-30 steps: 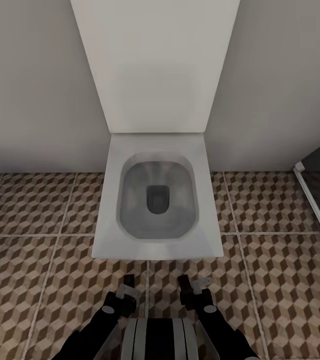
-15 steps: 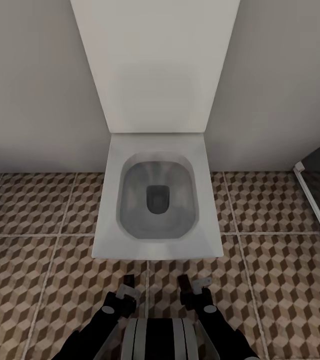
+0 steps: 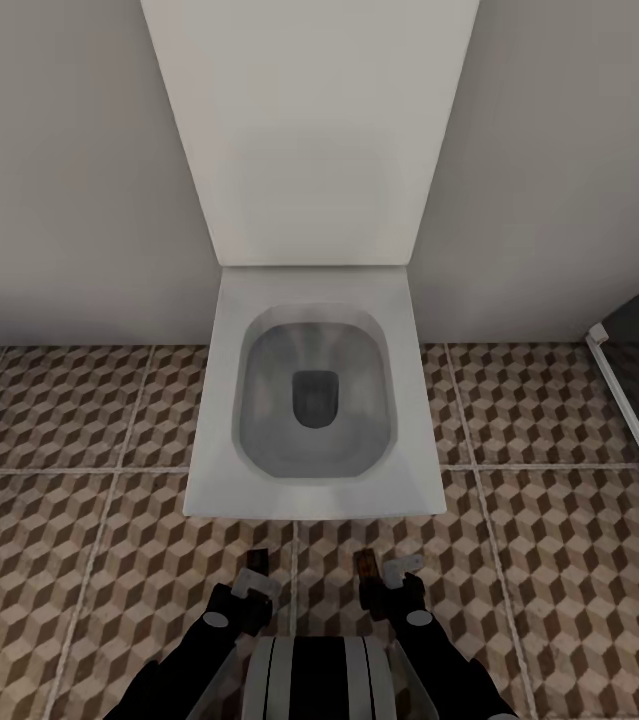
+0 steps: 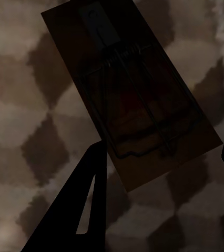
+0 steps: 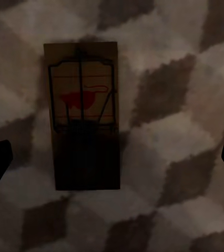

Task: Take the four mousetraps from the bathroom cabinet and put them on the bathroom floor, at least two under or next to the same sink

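A: Item one, the left gripper (image 4: 162, 152)?

B: Fingers spread, one dark tip either side of a mousetrap (image 4: 138, 94). A near corner of the board meets the right tip, and a long edge meets the left. In this shadow I cannot tell whether it is pinched or only framed.

A: Orientation?

B: Long axis oblique to the line between the fingers, running away from the jaws. Wire bar is at the near end, metal tab at the far end.

A: Item two, the right gripper (image 5: 114, 156)?

B: Jaws wide apart, holding nothing. A second mousetrap (image 5: 83, 115) lies flat on the bathroom floor (image 5: 175, 105), directly ahead of the jaws and off-centre toward one finger. It is well short of the other finger and touches neither.

A: Its axis?

B: Square across the closing line, so the fingers would meet its long edges. Red mark faces up.

A: Nearer arm?

B: Each has its own trap. The right would need a sideways shift to centre first.

A: Beyond the jaws?

B: Cube-pattern tiles, then a white square toilet (image 3: 314, 400) against the wall.
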{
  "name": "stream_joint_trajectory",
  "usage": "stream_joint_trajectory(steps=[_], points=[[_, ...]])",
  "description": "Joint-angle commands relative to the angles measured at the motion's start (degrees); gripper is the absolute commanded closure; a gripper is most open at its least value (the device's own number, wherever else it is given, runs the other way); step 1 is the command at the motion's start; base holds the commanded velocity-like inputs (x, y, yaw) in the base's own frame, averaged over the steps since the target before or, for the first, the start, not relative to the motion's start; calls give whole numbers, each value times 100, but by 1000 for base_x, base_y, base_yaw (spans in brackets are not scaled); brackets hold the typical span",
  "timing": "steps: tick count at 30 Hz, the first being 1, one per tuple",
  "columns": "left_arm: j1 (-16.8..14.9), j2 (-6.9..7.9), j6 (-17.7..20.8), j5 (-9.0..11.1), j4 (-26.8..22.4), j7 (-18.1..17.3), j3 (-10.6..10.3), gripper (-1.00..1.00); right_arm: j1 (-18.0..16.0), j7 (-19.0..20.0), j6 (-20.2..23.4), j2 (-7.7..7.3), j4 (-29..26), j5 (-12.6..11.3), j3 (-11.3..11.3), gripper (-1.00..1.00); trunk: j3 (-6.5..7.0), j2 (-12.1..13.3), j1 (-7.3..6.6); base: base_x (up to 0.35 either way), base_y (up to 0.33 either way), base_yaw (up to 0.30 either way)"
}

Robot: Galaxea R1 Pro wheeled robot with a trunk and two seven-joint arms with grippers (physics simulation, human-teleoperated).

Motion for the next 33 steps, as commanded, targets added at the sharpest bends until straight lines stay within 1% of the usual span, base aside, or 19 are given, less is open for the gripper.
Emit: stream_joint_trajectory(steps=[1,10,11,13,16,27,33], points=[[-3,4,30,27,-8,50,-25,100,0,-29,49,-1,-10,60,18,-100,-3,-1,-1,0,0,0],[-3,8,0,27,-10,50,-30,100,0,-29,49,-1,-10,60,19,-100,-3,-1,-1,0,0,0],[-3,10,-78,27,-1,50,-31,-100,0,-29,49,-1,-10,60,19,-100,-3,-1,-1,0,0,0],[-3,12,-327,27,54,49,-30,-100,0,-29,49,-1,-10,60,19,-100,-3,-1,-1,0,0,0],[-3,7,-502,27,126,46,-24,-100,0,-29,49,-1,-10,60,19,-100,-3,-1,-1,0,0,0],[-3,4,-566,27,149,47,-20,-100,0,-29,48,-1,-10,60,19,-100,-3,-1,-1,0,0,0],[-3,4,-568,27,153,44,-20,-100,0,-29,-33,-1,-10,60,19,-100,-3,-1,-1,-3,0,0]])
